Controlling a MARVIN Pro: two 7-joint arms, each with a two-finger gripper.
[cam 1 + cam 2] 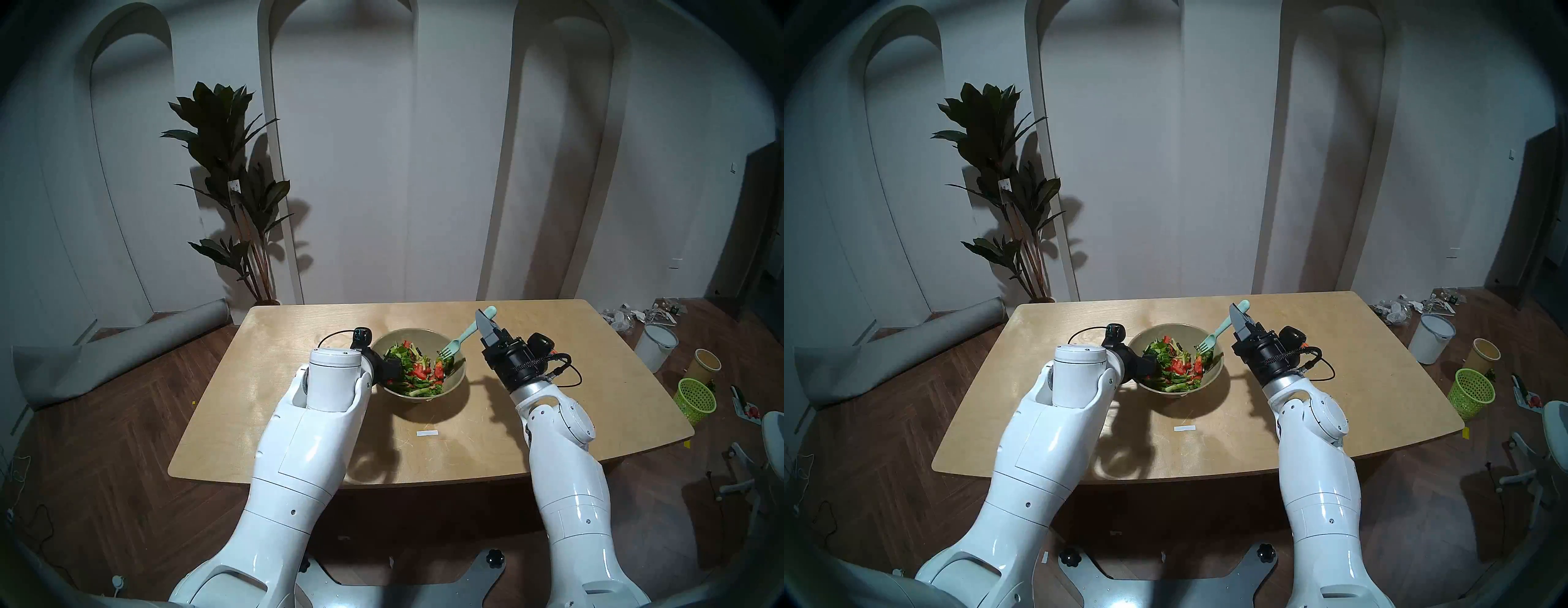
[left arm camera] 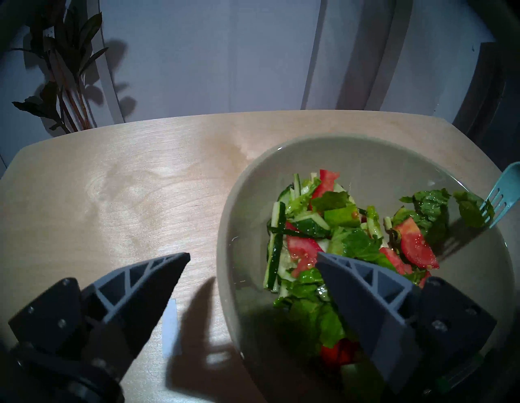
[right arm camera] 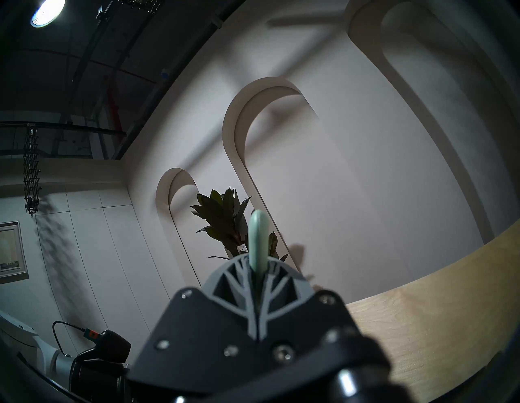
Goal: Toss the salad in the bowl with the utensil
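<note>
now on the smooth pale wood worktop (image 1: 297, 407) the round matte bowl (image 2: 365, 157) holds wet leafy salad (image 2: 346, 242), my left end effector (image 2: 250, 260) spread empty astride its rim, my right end effector (image 3: 257, 277) clamping the slim plastic fork (image 1: 460, 337), which might fling leaves out.

From the head views the left gripper (image 1: 392, 368) is mostly hidden behind its own wrist (fingertips unseen); the fork (image 2: 499, 194) handle runs off the left-wrist picture's edge.
</note>
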